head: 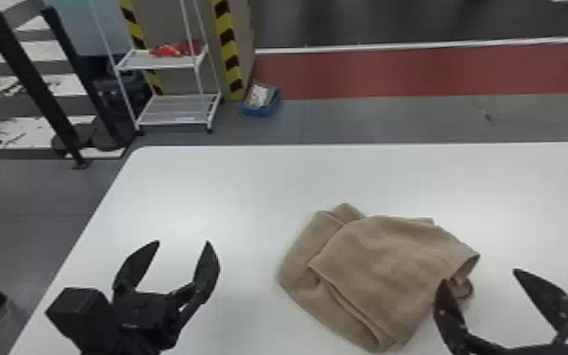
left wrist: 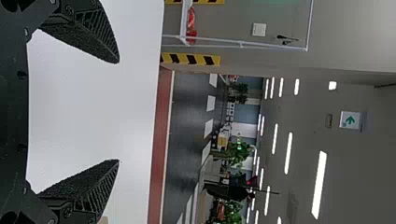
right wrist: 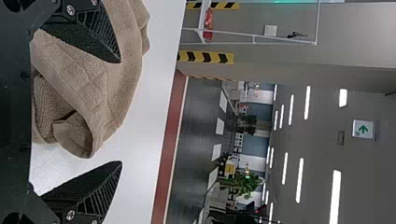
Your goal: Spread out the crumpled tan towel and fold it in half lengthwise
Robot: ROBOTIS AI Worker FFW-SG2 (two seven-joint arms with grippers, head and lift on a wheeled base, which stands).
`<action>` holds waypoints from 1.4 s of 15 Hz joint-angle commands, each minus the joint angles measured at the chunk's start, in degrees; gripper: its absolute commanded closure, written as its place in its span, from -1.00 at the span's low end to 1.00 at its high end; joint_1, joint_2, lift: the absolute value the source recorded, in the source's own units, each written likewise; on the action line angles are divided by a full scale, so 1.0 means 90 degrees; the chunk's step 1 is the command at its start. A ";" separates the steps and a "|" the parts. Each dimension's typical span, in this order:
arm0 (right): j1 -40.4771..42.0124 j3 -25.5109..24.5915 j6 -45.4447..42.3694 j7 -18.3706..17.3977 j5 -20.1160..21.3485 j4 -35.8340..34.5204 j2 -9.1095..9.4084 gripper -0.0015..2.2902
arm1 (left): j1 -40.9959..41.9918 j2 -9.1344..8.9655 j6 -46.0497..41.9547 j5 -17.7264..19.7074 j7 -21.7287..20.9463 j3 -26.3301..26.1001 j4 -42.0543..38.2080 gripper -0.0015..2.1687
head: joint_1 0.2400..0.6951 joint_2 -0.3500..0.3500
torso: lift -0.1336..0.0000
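Crumpled tan cloth towel (head: 382,259) bunched on white table (head: 231,189), near black right gripper (head: 480,275); it and black left gripper (head: 183,242) gape, empty. Best pinch loose outer edge, lift, ease layers apart before folding.

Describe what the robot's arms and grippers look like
The left gripper and right gripper are black, each with two flat, pointed fingers. Their surfaces are ribbed and grainy, with round metal screws near the base. A boxy black block sits on the left arm.
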 commanded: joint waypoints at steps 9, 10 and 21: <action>0.0037 -0.0010 -0.0055 0.0000 -0.0001 -0.0003 0.0006 -0.90 | -0.0010 -0.0026 0.0000 0.0010 -0.0002 -0.0028 -0.0020 -0.88 | 1.00 0.35 | -0.87; 0.0037 -0.0010 -0.0055 0.0000 -0.0001 -0.0003 0.0006 -0.90 | -0.0010 -0.0026 0.0000 0.0010 -0.0002 -0.0028 -0.0020 -0.88 | 1.00 0.35 | -0.87; 0.0037 0.0205 -0.0016 0.0010 0.0595 -0.0013 0.0006 -0.90 | 0.0088 -0.0026 0.0000 -0.0049 -0.0002 -0.0048 -0.0137 -0.88 | 1.00 0.35 | -0.87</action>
